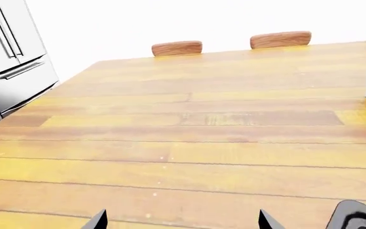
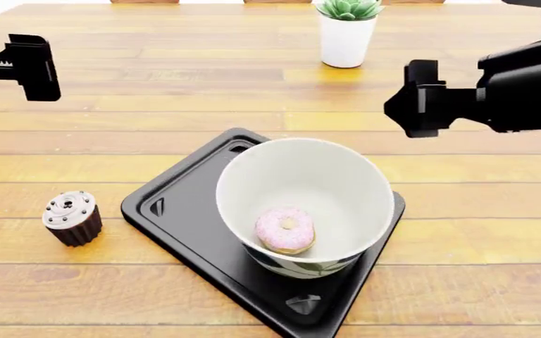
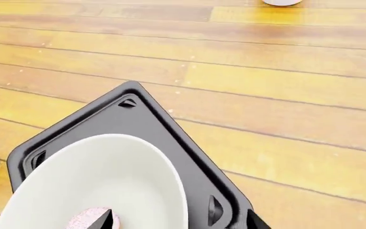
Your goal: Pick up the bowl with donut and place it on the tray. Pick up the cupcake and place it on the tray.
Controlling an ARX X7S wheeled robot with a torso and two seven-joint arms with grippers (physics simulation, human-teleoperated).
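Bowl (image 2: 306, 204) sits on the black tray (image 2: 181, 215) at centre frame of the head view, the donut (image 2: 284, 230) inside it. Cupcake (image 2: 72, 217) stands on the table (image 2: 458, 232) left of the tray, apart from it. Left gripper (image 1: 181, 220) and right gripper (image 3: 179, 222) both hang spread and empty, at upper left and upper right.

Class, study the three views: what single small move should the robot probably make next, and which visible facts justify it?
Probably swing the left gripper down toward the cupcake. The bowl with the donut already sits on the tray, while the cupcake stands on the table beside the tray, on the left arm's side.
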